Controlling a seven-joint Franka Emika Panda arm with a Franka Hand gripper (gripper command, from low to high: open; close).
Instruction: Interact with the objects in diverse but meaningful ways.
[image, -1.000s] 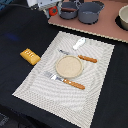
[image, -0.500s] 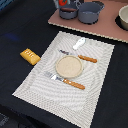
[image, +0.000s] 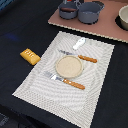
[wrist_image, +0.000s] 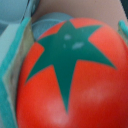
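In the wrist view a red round tomato with a green star-shaped top fills the picture. It sits between the teal fingers of my gripper, which is closed on it. Neither the gripper nor the tomato shows in the exterior view. There, a yellow-orange ridged bread-like block lies on the dark table at the exterior view's left, beside the placemat. A white fish lies on the mat's far part. The sausage is in the left grey pot at the back.
A striped placemat holds a tan plate, an orange-handled knife and an orange-handled fork. Two grey pots and a white bowl stand on a brown board at the back.
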